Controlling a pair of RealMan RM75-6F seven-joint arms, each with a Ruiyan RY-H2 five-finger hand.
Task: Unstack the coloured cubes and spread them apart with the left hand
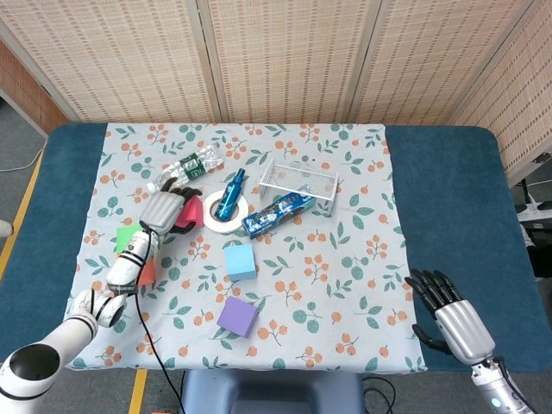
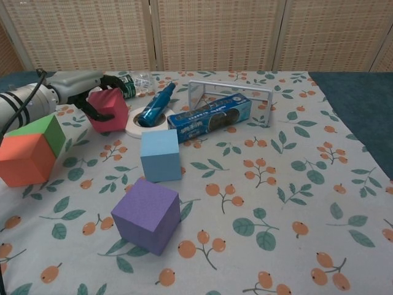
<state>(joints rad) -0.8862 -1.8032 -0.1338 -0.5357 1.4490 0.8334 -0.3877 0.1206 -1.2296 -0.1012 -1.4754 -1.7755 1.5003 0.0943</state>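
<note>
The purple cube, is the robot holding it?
No, the purple cube sits alone on the tablecloth near the front edge, while the left hand holds the red cube far behind it.

The left robot hand (image 1: 166, 210) reaches far across the table, fingers curled in a grasp; the right robot hand (image 1: 448, 311) rests near, fingers spread.

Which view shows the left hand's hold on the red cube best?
The chest view: the left hand grips the red cube in plain side view. In the head view the hand covers most of the cube.
</note>
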